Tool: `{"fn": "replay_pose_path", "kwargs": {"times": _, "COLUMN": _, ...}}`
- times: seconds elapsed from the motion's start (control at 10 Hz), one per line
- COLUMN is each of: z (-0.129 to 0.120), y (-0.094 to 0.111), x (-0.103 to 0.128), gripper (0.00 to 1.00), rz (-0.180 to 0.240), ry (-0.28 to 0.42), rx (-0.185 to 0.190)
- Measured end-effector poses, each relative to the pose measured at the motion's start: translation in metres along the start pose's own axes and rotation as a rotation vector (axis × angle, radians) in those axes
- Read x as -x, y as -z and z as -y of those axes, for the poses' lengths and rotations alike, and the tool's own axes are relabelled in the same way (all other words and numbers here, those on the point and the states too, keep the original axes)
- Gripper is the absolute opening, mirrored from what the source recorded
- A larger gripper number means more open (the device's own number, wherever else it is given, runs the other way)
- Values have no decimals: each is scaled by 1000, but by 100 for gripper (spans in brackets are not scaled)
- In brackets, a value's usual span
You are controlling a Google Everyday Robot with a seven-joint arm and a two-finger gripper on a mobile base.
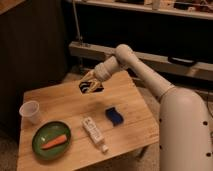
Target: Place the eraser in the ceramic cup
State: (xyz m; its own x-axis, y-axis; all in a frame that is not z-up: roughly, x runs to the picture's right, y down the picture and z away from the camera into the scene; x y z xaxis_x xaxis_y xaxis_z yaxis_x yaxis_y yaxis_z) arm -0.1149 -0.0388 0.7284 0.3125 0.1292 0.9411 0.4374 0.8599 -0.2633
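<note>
The end effector [91, 86] is hovering closed over the wooden surface [60, 97]; the blocky blue eraser [114, 116] is lying lower-right of it, the tapered whitish ceramic cup [31, 111] standing far left, near the edge

Colours on my feed: pale wood, green, orange, blue, white.

From my station I see the gripper [91, 86], black with tan-yellow parts, above the far middle of the table [134, 102]. The table's top is light honey wood with faint grain streaks. The arm [150, 75] behind it is cream-white. By the left edge the ceramic cup [31, 112] is whitish and slightly see-through. Near the front left corner the plate [39, 136] is dark green and the carrot [55, 142] on it is orange. The eraser [114, 116] is deep blue. The tube [93, 131] is white with dark markings.
</note>
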Motion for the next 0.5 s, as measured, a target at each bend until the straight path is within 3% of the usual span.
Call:
{"fn": "replay_pose_path", "kwargs": {"times": 0.3, "z": -2, "y": -7, "x": 86, "gripper": 0, "rz": 190, "ry": 124, "rx": 28}}
{"fn": "replay_pose_path", "kwargs": {"times": 0.5, "z": -4, "y": -39, "x": 140, "gripper": 0, "rz": 279, "ry": 204, "rx": 91}}
